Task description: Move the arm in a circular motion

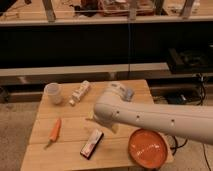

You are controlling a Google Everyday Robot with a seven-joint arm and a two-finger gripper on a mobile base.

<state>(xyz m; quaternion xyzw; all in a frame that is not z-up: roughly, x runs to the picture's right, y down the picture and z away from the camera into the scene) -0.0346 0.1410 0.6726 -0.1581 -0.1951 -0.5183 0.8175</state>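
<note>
1. The arm (150,117) reaches in from 3 o'clock, long axis toward 9, rounded end above the surface (70,120) centre.
2. The gripper (114,128) barely shows beneath it; its grip state cannot be told.

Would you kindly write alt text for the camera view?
A thick cream-white arm reaches from the right over a wooden table, its claw hidden beneath its end. On the table: a cup, tube, carrot, dark packet and orange bowl.
</note>
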